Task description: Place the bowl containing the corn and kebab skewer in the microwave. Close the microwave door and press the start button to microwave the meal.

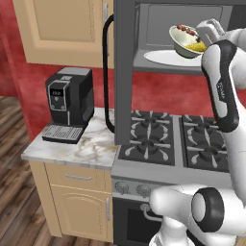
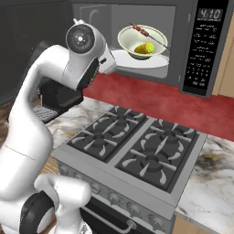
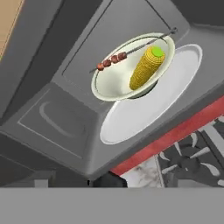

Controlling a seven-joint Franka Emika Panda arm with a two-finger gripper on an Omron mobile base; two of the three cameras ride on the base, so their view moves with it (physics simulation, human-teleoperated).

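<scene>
bowl (image 3: 131, 70) with corn (image 3: 146, 68) and kebab skewer (image 3: 114, 58) tilted on white plate (image 3: 144, 109) inside microwave (image 2: 183, 45); door (image 1: 124, 72) open | gripper's jaws seemingly spread wide, empty, fingertips hard to see

Cream bowl (image 3: 131, 70) tilted on microwave (image 2: 183, 45) plate, holding corn (image 3: 147, 68), kebab skewer (image 3: 114, 58); microwave door (image 1: 124, 72) open.

The display at the top of the control panel (image 2: 204, 48) of the microwave (image 2: 151, 41) reads "4:10"; keypad markings are illegible.
</scene>
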